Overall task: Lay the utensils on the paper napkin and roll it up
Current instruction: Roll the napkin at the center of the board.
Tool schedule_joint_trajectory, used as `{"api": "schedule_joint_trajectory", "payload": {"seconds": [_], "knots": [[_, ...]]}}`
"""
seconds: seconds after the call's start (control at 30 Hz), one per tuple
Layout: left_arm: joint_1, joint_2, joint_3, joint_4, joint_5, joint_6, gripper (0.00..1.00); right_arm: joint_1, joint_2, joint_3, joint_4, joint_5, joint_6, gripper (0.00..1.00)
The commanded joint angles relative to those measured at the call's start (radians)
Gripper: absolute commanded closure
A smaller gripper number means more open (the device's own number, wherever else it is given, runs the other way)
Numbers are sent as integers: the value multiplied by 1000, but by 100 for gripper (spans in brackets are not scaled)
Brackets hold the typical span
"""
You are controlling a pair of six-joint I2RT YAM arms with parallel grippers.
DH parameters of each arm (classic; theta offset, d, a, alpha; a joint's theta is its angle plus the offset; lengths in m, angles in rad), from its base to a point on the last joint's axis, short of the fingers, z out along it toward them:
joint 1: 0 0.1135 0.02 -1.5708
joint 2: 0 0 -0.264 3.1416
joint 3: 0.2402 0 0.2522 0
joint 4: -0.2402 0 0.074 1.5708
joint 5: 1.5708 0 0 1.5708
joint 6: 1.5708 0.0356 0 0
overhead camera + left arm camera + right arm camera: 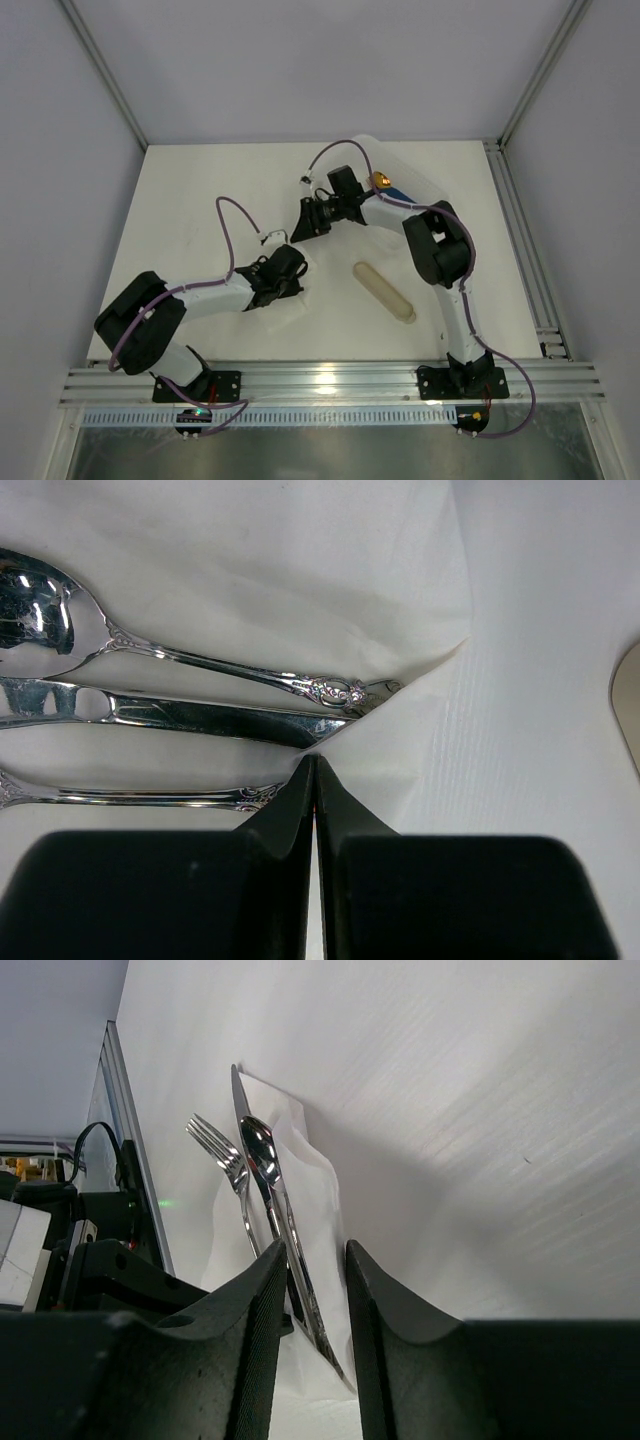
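The left claw is closest in its own wrist view. Its two fingers are pressed fully together and the folded edge of the napkin is pinched between them. The tips come down at the near edge of the paper napkin, just beside the handle end of the knife.

The utensils already lie on the napkin, side by side: a spoon, a knife and a fork. The placing step therefore looks finished, and I judge that the rolling is now in hand. One corner of the napkin is a little folded up near the spoon handle.

From the other side, the right claw stands partly open. The handles run into the gap between its fingers, but I cannot tell if the fingers touch the metal.

The next move probably calls for lifting one paper edge over the bunch and turning it. The cutlery must stay together, and the thin sheet must not tear.

Farther on the table lies a beige sleeve, well apart from the napkin.
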Motion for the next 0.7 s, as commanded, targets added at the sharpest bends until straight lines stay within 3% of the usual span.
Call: {"api": "schedule_joint_trajectory", "payload": {"seconds": [0.0, 0.67], "knots": [[-5, 16, 16, -29, -31, 0, 100, -4, 11, 71, -26, -31, -33, 67], [-7, 5, 13, -34, -39, -3, 100, 25, -107, -70, 11, -9, 8, 94]]}}
